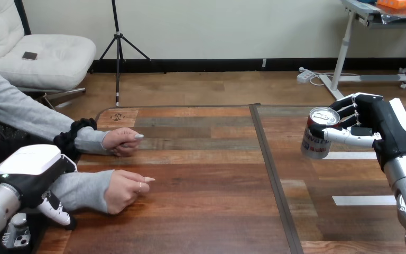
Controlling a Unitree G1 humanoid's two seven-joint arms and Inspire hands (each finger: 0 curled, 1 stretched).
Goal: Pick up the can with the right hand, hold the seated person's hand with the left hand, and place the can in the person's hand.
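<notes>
A silver can (317,133) with red and dark print is up off the table at the right, tilted a little, with my right hand (367,129) shut round it. My left hand (34,177) hangs at the lower left, fingers closed round the grey sleeve of the person's nearer arm. The person's nearer hand (124,189) rests on the table as a loose fist, to the right of my left hand and apart from it. Farther back, the person's other hand (121,141) also lies on the table.
The wooden table (201,211) has a dark seam running from its far middle toward the near edge. Two white tape strips (363,200) lie on its right part below the can.
</notes>
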